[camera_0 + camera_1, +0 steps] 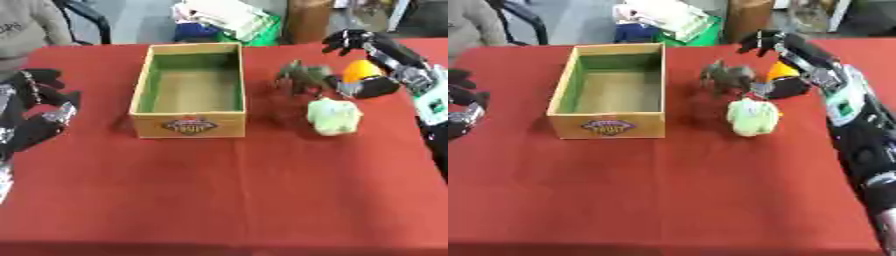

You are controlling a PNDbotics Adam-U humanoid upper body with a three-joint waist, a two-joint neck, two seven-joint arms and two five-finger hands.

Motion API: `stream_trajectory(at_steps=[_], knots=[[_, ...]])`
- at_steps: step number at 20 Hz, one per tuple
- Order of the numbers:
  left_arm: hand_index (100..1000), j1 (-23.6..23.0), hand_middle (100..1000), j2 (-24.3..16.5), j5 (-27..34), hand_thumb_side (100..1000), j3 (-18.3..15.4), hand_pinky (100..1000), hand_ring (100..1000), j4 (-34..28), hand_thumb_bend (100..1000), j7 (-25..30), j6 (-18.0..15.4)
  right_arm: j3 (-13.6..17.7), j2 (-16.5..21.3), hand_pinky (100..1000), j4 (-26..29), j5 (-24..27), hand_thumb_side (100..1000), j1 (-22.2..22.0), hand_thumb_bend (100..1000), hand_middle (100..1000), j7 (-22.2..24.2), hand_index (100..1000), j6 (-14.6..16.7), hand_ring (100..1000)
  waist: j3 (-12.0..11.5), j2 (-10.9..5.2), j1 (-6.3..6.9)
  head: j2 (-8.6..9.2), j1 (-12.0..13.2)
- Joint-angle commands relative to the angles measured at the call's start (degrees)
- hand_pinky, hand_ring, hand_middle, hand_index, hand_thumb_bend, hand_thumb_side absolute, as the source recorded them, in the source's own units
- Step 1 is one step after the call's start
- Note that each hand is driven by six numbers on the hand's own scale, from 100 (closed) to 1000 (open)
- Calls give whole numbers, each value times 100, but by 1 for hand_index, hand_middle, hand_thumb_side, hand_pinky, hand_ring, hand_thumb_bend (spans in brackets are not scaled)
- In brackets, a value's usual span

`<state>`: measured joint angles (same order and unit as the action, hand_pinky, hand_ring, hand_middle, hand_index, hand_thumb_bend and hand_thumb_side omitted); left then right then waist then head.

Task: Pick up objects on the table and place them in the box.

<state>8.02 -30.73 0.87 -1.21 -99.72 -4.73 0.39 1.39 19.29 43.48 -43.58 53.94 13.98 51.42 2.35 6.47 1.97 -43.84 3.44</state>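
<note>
A red bench (227, 200) fills most of the view. On its far left-centre sits a wooden box (188, 125), open at the top, green on its inner walls, with a printed label on the near wall; nothing shows inside it. The right arm (859, 130) reaches in from the right edge toward the far side, and its right hand (767, 40) hangs above the far right of the bench with fingers spread wide, holding nothing. The left hand (39, 107) hangs above the bench at the left edge, fingers relaxed and open. 3 objects lie right of the box: a pale green lumpy object (333, 116) nearest, a black and orange object (365, 80) just beyond it to the right, and a small grey-green animal figure (300, 76) to that object's left.
</note>
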Motion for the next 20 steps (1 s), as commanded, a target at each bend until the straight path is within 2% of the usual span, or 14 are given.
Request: stream_trajectory(at_steps=[1, 11, 15, 20], knots=[[740, 46, 575, -97, 19, 184, -40, 604, 572, -124, 337, 3, 2, -20, 83, 663, 175, 107, 545, 107, 289, 826, 136, 811, 55, 869, 2, -91, 3, -11, -8], [740, 49, 575, -103, 20, 184, -39, 604, 573, -124, 336, 3, 3, -242, 100, 696, 414, 314, 595, -94, 375, 847, 822, 843, 55, 881, 6, -94, -4, -3, -15], [740, 45, 575, -105, 18, 184, -43, 604, 573, -122, 337, -1, 4, -242, 109, 707, 396, 202, 610, -253, 403, 852, 1017, 849, 55, 884, -1, -92, -8, -4, -12], [740, 50, 575, -106, 17, 185, -40, 604, 573, -123, 336, 1, 4, -204, 107, 717, 259, -98, 630, -439, 435, 857, 1028, 855, 55, 886, -3, -85, -9, -2, -8]])
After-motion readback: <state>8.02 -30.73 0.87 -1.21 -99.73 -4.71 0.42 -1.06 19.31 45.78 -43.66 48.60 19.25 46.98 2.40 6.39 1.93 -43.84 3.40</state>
